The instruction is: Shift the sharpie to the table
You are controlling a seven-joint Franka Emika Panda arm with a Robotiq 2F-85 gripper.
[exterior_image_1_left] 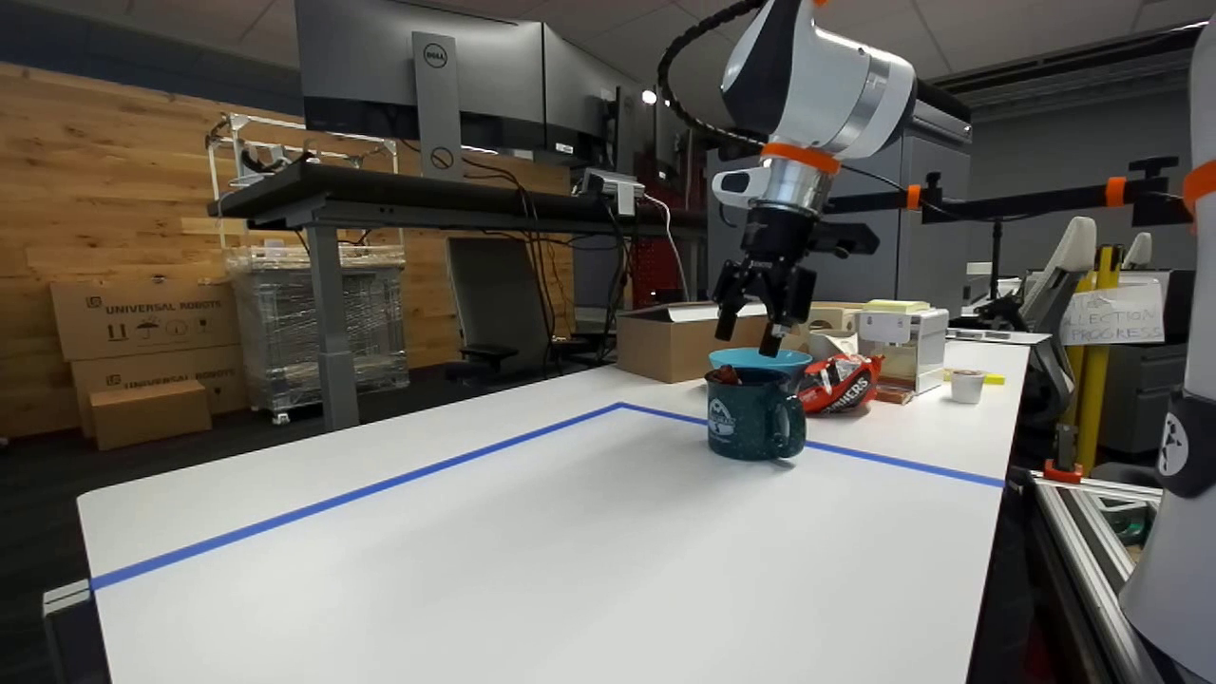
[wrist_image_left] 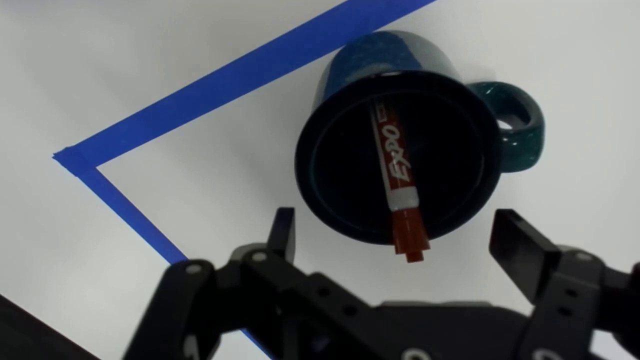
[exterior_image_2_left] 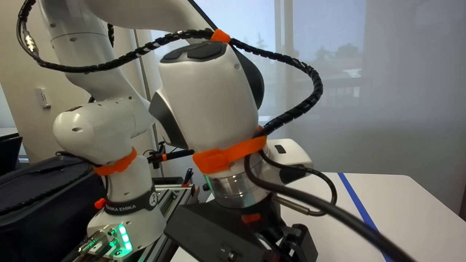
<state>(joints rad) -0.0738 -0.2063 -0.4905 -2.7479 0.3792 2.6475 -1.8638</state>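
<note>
The red Expo marker (wrist_image_left: 397, 160) leans inside the dark teal mug (exterior_image_1_left: 750, 427), ahead of the jaws in the wrist view and in line with the gap between them. Its red cap (wrist_image_left: 411, 230) points toward the jaws and passes over the mug's rim, while the far end sinks into the dark inside.

The jaws are spread wide, one to each side of the marker's line as seen from the wrist, and both apart from it. In an exterior view they hang above the mug, pointing down.

The mug stands upright on the white surface (exterior_image_1_left: 532, 570), lower than the jaws. Its handle (wrist_image_left: 522, 135) lies toward the jaw at the right of the wrist view. Blue tape (wrist_image_left: 200, 105) runs just beyond the mug from the jaws, turns a corner outside the jaw at the left, then passes beneath that jaw.

Below the jaws in an exterior view, a light blue bowl (exterior_image_1_left: 741, 358) shows partly hidden by the mug, with a red packet (exterior_image_1_left: 841, 385) next to it. A cardboard box (exterior_image_1_left: 665, 347) stands to one side of the jaws; to the opposite side are a white boxy object (exterior_image_1_left: 907, 351) and, farther out, a small white cup (exterior_image_1_left: 967, 387).

The white Franka arm (exterior_image_2_left: 211, 102) rises over the jaws in both exterior views, an orange strap (exterior_image_2_left: 229, 154) around it.
</note>
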